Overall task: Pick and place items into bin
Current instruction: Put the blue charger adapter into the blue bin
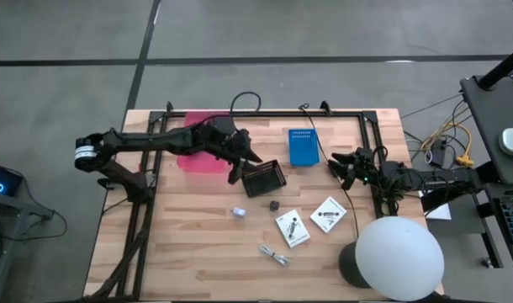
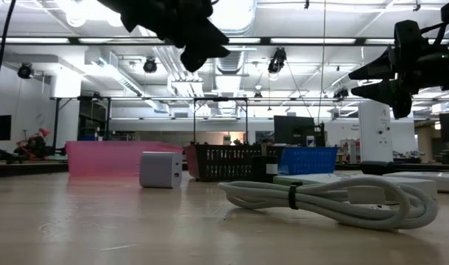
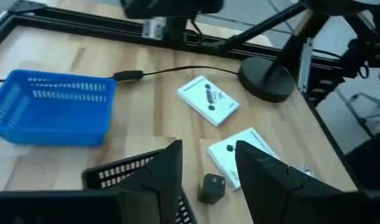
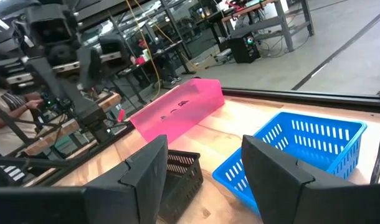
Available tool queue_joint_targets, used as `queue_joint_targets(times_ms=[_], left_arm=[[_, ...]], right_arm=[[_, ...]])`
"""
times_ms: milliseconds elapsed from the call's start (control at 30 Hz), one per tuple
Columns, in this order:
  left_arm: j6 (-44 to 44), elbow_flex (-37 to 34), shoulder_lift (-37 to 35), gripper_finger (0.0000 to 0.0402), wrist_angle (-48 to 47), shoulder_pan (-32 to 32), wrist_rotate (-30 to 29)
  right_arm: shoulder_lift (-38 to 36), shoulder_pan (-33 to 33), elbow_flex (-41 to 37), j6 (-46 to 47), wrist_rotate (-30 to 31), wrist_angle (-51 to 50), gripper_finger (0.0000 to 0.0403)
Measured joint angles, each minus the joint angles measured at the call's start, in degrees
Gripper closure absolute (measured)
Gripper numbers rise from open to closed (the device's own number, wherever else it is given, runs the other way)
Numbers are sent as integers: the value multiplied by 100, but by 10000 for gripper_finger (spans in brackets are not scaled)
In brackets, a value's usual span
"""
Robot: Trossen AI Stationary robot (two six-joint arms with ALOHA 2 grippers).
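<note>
Robotics lab or workshop, concrete floor (image 1: 63, 50), ceiling strip lights (image 2: 298, 40), equipment-laden workbenches (image 4: 265, 15) behind

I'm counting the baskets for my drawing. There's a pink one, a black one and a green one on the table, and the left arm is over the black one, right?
Almost. The third basket is blue, not green; the high view shows it. The pink bin and the black basket are there, and the left gripper does hang at the black one's edge, fingers open.

Three bins: one pink plastic tray (image 1: 199, 145), one blue mesh basket (image 1: 304, 146), one black mesh basket (image 1: 264, 178). Below the black basket: two white flat packets (image 1: 293, 227) (image 1: 328, 214), one small dark cube (image 1: 273, 204), one small white charger block (image 1: 238, 212), one coiled white cable (image 1: 275, 254).
</note>
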Motion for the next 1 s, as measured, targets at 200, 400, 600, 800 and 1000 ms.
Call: queue_joint_targets(times_ms=[200, 400, 600, 800, 1000], left_arm=[[0, -98, 2, 269, -26, -376, -33], [115, -170, 290, 269, -241, -1001, -180], [304, -173, 594, 269, -976, -1340, -351], [338, -183, 806, 269, -1685, -1612, -348], [620, -190, 1055, 269, -1866, -1769, -594]], right_arm=[[22, 0, 0, 0, -2, 0, 211], [31, 0, 0, 0, -2, 1, 211], [67, 0, 0, 0, -25, 0, 211], [68, 0, 0, 0, -46, 0, 211], [73, 0, 0, 0, -45, 0, 211]])
